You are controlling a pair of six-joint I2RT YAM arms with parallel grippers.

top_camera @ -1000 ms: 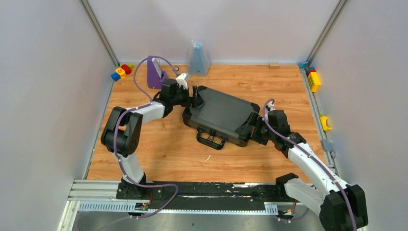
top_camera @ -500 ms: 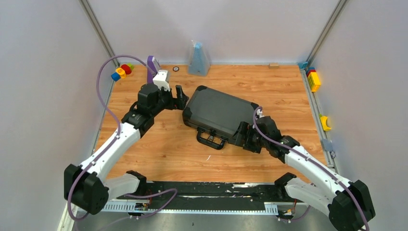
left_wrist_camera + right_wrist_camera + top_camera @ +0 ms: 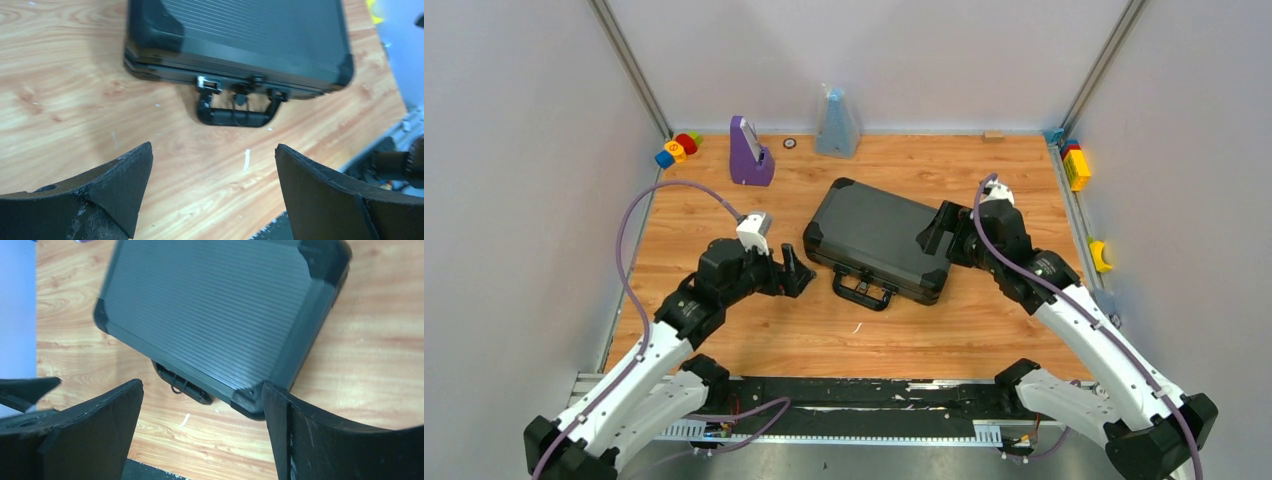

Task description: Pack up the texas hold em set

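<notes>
The dark grey briefcase (image 3: 879,238) of the texas hold em set lies shut and flat on the wooden table, its black handle (image 3: 864,292) towards the arms. No chips or cards show. My left gripper (image 3: 796,272) hovers open just left of the handle, apart from the case. In the left wrist view the case (image 3: 235,40) and its handle (image 3: 235,112) lie ahead of the empty left gripper (image 3: 212,150). My right gripper (image 3: 939,232) stands open at the case's right end. The right wrist view looks down on the ribbed lid (image 3: 210,315) beyond the empty right gripper (image 3: 202,387).
A purple stand (image 3: 750,153), a blue-grey pouch (image 3: 835,124) and a small round disc (image 3: 790,143) sit along the back. Coloured toy blocks lie at the back left (image 3: 676,148) and along the right rail (image 3: 1078,168). A white scrap (image 3: 857,327) lies in front of the handle.
The left arm has drawn back from the case's far left corner to the near left, by the handle. The right gripper has moved from the near right corner up to the right end.
</notes>
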